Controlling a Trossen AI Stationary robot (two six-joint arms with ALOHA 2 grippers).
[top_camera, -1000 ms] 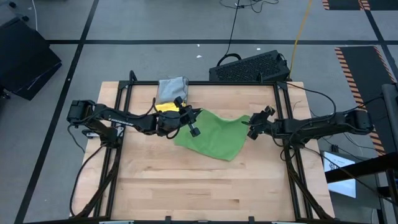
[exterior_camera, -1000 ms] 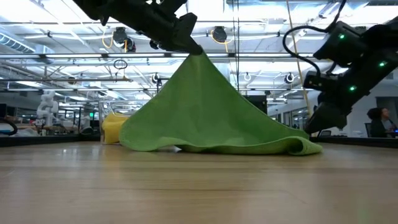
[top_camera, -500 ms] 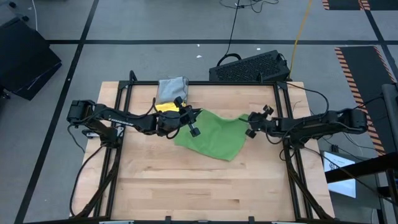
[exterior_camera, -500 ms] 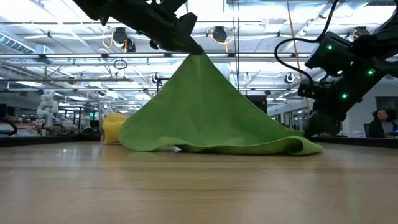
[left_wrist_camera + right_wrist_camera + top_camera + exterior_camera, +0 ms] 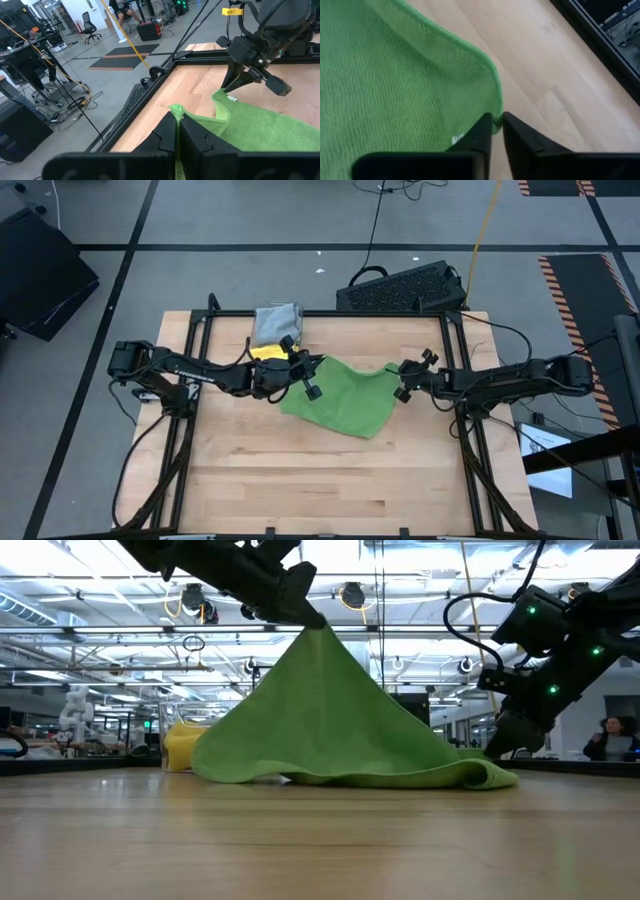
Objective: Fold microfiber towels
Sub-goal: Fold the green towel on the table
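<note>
- The bright green towel rises like a tent, its peak pinched in the left gripper overhead.
- Its lower edge rests on the wooden table.
- The right gripper sits low at the towel's right corner.
- A yellow towel lies far left, behind.

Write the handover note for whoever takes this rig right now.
Left gripper: shut on a raised corner of the green towel.
Right gripper: shut on the towel's opposite corner, low near the table.
Lower edge of the green towel lies on the table.
Yellow towel and grey towel: folded at the back left.
Left: fold the green towel. No other towels are visible.
</note>
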